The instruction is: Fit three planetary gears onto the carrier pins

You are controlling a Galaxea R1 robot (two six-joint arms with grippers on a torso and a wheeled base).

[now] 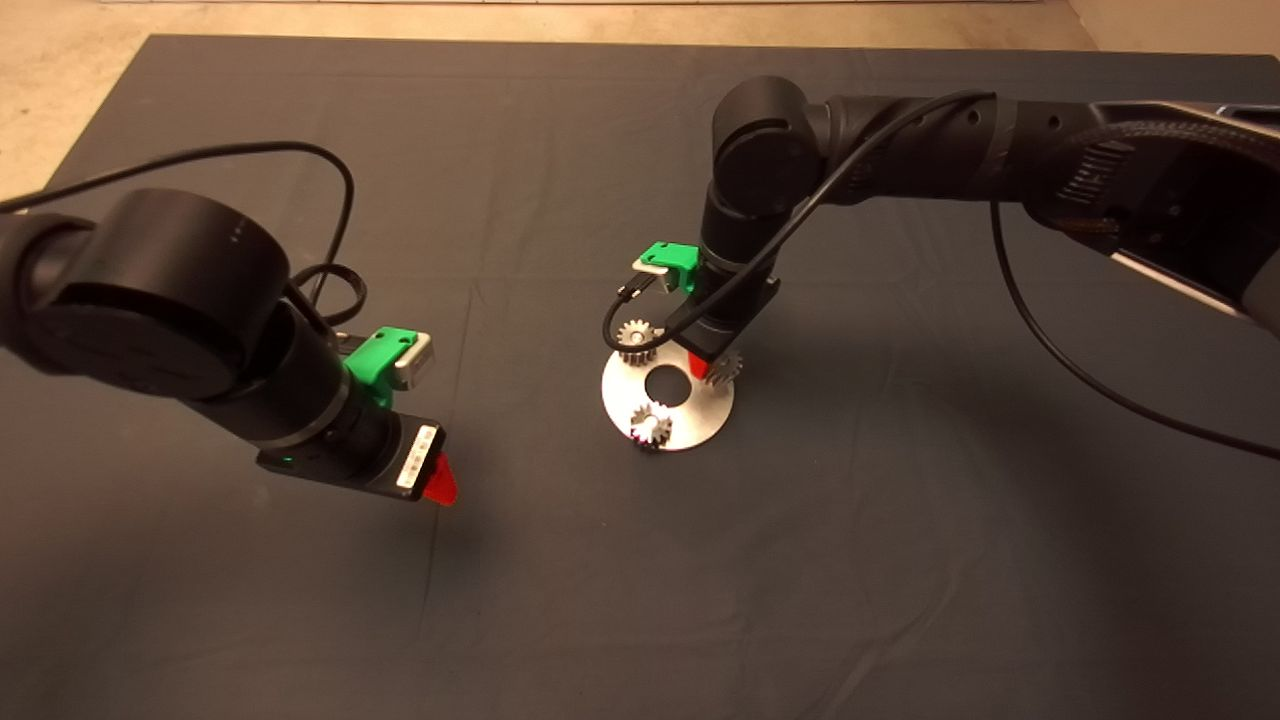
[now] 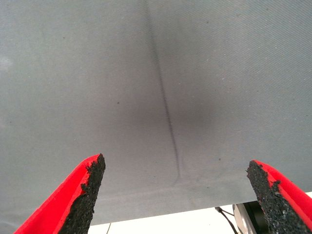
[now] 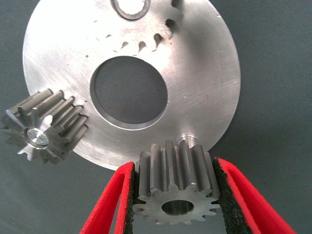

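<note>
The shiny silver disc (image 1: 700, 415) (image 3: 204, 73) lies mid-mat. Two planetary gears sit on carrier pins: one at the disc's back-left (image 1: 636, 338) (image 3: 46, 131), one at its front (image 1: 650, 425) (image 3: 151, 29). My right gripper (image 1: 702, 366) (image 3: 174, 165) reaches down at the disc's right rim, shut on a third gear (image 1: 724, 368) (image 3: 175, 190). That gear hangs just off the rim beside a bare carrier pin (image 3: 187, 140). My left gripper (image 1: 438, 482) (image 2: 175, 168) hovers open over bare mat to the disc's left, with nothing between its fingers.
The dark mat (image 1: 900, 560) covers the table, with a crease line (image 2: 163, 97) under the left gripper. A black cable (image 1: 625, 310) loops from the right wrist close to the back-left gear. Pale floor (image 1: 60, 90) shows beyond the mat's far-left edge.
</note>
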